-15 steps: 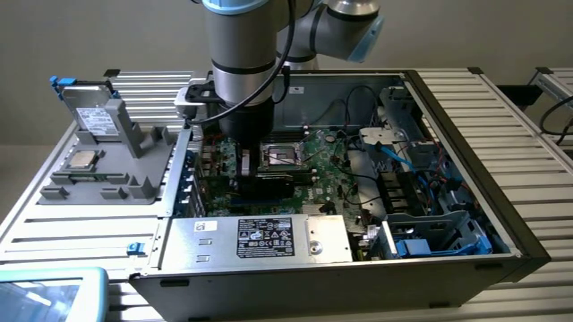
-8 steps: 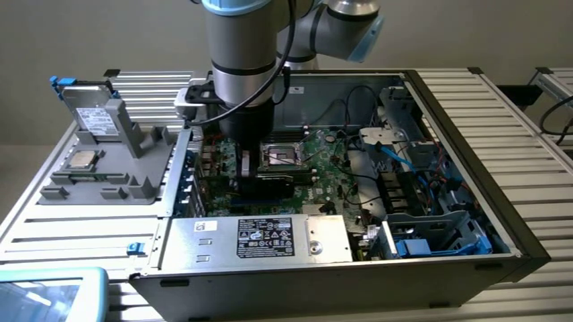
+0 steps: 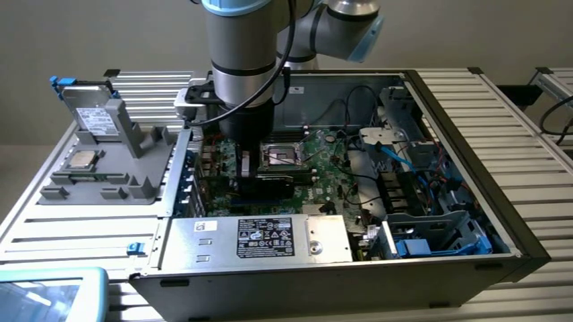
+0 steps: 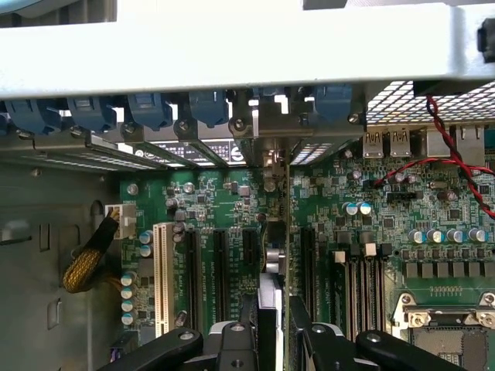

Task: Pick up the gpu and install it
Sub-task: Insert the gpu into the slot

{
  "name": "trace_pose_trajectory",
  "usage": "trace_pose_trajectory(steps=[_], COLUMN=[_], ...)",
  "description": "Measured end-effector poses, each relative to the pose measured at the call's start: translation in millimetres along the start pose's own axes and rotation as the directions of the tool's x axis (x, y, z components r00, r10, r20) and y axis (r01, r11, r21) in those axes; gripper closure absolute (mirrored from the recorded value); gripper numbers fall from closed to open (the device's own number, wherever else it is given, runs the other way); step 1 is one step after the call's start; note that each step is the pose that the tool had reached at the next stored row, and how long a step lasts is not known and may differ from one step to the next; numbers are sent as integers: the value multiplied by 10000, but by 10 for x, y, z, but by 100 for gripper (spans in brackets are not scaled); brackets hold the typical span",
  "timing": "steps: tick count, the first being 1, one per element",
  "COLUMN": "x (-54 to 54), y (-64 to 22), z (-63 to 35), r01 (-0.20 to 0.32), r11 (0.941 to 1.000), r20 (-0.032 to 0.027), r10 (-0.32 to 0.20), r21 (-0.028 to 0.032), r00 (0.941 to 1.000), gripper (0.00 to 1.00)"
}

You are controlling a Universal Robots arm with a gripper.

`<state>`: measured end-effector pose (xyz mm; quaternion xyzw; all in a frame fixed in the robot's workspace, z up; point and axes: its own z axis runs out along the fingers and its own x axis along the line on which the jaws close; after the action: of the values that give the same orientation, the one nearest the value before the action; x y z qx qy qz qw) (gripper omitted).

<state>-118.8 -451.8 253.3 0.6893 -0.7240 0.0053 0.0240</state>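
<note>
The gpu stands on edge above the motherboard, pinched between the two black fingers of the gripper — the jaws are narrowed onto the card, one on each face. Its thin green board runs in line with the black expansion slots. Its silvery end bracket reaches the rear wall of the case, under the row of blue retention clips. Whether its lower edge is seated in a slot cannot be told. In the exterior view the card and gripper sit just to the exterior view's left of the CPU socket, inside the open computer case. A white slot lies farther from the socket than the card — black slots lie between them. Nearer the camera than the socket lies the labelled power supply. Well to the exterior view's left of the socket, outside the case, a grey fixture carries a square silver processor chip.
</note>
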Motion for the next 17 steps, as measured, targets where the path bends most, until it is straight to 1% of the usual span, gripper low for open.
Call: trace_pose_trajectory(steps=[17], x=[0], y=[-11], z=[0], r01=[6], r11=[10000], r20=[0], r10=[-6], r21=[-7], r00=[10000], gripper=[73])
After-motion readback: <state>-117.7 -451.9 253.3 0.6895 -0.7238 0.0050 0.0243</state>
